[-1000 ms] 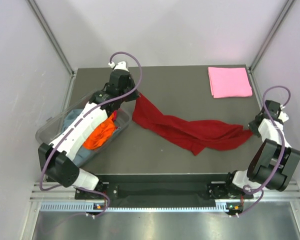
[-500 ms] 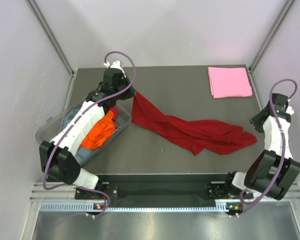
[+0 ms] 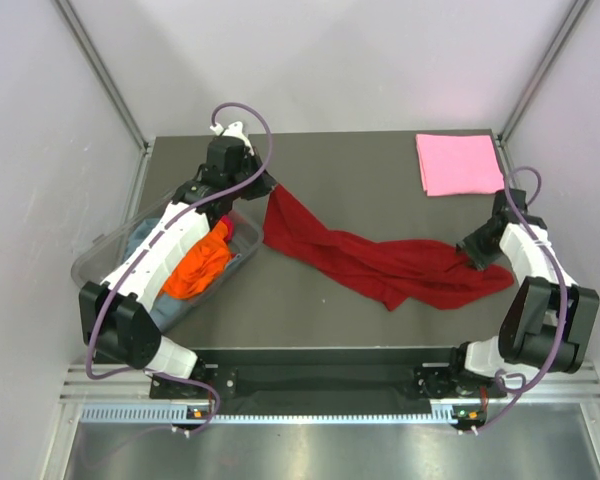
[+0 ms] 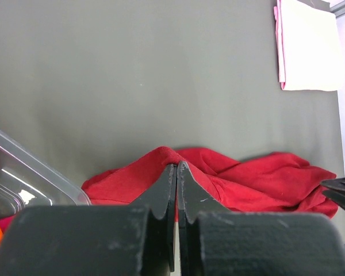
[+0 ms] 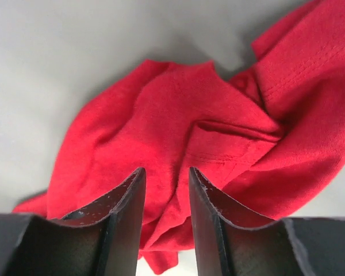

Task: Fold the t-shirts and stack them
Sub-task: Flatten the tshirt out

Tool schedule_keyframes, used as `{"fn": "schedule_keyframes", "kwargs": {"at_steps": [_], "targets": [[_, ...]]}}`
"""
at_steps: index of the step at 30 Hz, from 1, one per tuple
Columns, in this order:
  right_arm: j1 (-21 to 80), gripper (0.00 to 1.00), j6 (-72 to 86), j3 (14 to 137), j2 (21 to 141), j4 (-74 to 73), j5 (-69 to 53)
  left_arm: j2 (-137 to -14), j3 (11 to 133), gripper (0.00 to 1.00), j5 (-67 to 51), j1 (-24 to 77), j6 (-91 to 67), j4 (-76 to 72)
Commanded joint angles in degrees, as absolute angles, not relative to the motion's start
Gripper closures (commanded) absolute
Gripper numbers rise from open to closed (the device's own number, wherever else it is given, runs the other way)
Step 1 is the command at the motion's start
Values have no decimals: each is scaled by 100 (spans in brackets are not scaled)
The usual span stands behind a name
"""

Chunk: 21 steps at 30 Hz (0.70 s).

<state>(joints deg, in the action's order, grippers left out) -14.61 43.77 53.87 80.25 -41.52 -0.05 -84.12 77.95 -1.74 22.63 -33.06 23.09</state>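
A dark red t-shirt point(image 3: 380, 262) lies crumpled in a long band across the middle of the table. My left gripper point(image 3: 264, 192) is shut on its left end point(image 4: 161, 155), with cloth pinched between the black fingers point(image 4: 177, 165). My right gripper point(image 3: 476, 256) hovers low over the shirt's right end point(image 5: 178, 132), jaws open with a gap and nothing between them point(image 5: 167, 171). A light pink t-shirt point(image 3: 460, 164) lies folded flat at the far right corner.
A clear plastic tub point(image 3: 92, 266) sits at the table's left edge under my left arm. It holds an orange shirt point(image 3: 195, 268), a grey-blue one point(image 3: 145, 238) and a bit of magenta cloth point(image 3: 223, 222). Grey walls close in the table.
My right gripper opened and let the shirt's right end drop, swung off to the right, then came back over that end. The left gripper, still shut on the cloth, shifted slightly left.
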Motion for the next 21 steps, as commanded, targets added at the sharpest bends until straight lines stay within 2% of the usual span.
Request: {"fn": "schedule_keyframes", "kwargs": {"at_steps": [1,9,21], "targets": [[-1380,63,4790,5335,8086,-4227,271,-8218,7787,100,-220,2268,-3313,1951],[-1389,63,5018,5265,7919,-4359,879,-8218,7735,100,-220,2268,-3296,1916],[-1389,66,5194,5168,8244,-4131,932,-8209,7734,100,-158,2268,-3287,1898]]}}
